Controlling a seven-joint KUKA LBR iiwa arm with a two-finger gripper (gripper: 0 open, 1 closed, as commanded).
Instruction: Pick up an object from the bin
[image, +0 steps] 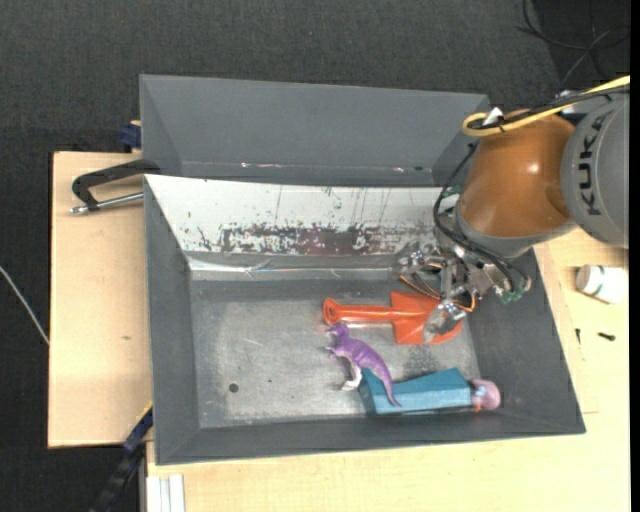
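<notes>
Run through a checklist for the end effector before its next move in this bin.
1. End effector over a thing: ok. It is at the wide end of the orange scoop-shaped toy, in the right half of the bin.
2. Toy gripped: cannot tell. The contact is hidden.
3. Purple dinosaur free of the toy: cannot tell. Its head lies close by the toy's handle.
4. Teal block free of the toy: ok. It lies apart, along the front wall.
5. Room to the bin's right wall: cannot tell. The arm covers that stretch.
</notes>
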